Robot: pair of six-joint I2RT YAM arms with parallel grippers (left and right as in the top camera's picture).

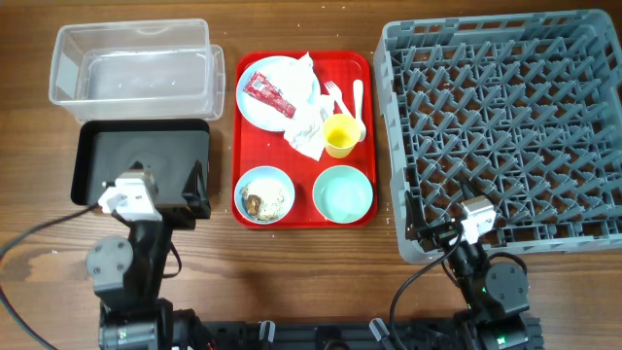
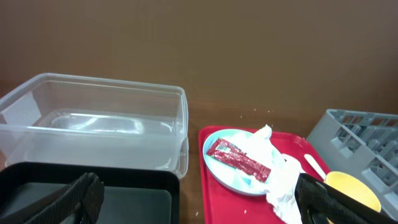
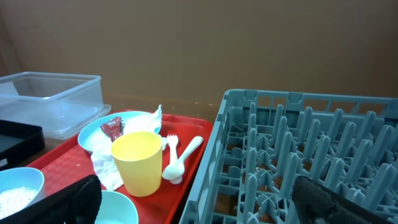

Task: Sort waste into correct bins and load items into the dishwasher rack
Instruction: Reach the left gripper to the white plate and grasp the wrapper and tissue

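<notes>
**Task not begun.** The rack [image 1: 505,126], clear tub [image 1: 131,63] and black tray [image 1: 146,156] hold nothing. On the red tray [image 1: 303,185] between them sit the plate [image 1: 255,107] with wrapper [image 1: 267,92] and napkins [image 1: 309,128], cup [image 1: 340,136], fork [image 1: 333,93], spoon [image 1: 358,99], mint bowl [image 1: 342,192] and blue bowl [image 1: 264,194] of food scraps. The left gripper [image 2: 198,183] and right gripper [image 3: 196,186], jaws wide, hold nothing. The napkins drape over the plate's edge, just beside the cup.

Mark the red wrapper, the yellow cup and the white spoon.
red wrapper [image 2: 238,157], left wrist view, middle of its printed face.
yellow cup [image 3: 136,163], right wrist view, middle of its outer wall.
white spoon [image 3: 188,152], right wrist view, its handle.
</notes>
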